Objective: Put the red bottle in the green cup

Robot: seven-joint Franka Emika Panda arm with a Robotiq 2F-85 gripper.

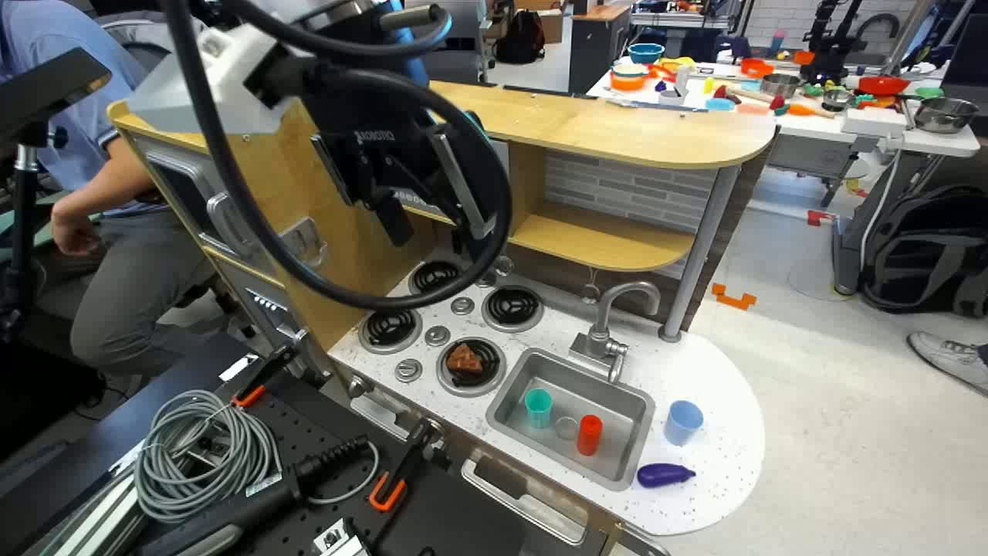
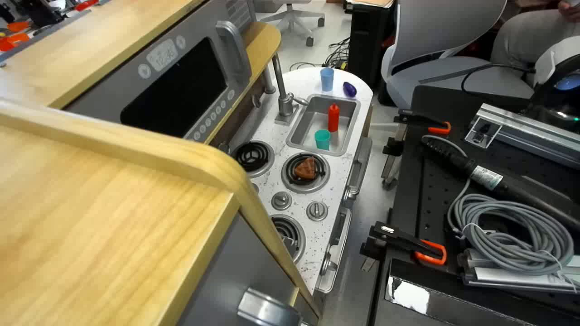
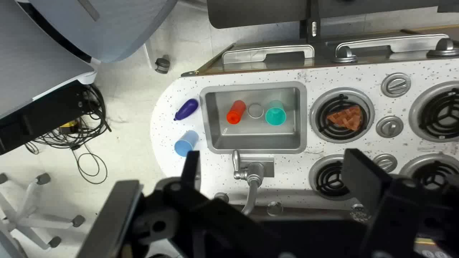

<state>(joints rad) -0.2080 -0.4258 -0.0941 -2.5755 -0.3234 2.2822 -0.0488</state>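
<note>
Low in the wrist view, the empty gripper (image 3: 275, 170) is being held wide apart; upper centre, red bottle (image 3: 236, 111) and green cup (image 3: 275, 114) are being contained by the sink (image 3: 254, 143).

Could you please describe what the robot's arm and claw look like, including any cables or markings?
The visible part of the arm has a white to pale-grey casing. The cables are thick, black and looping. The claw is mostly black and angular, with hinged links, flat silvery strips and light ROBOTIQ lettering on its body.
</note>
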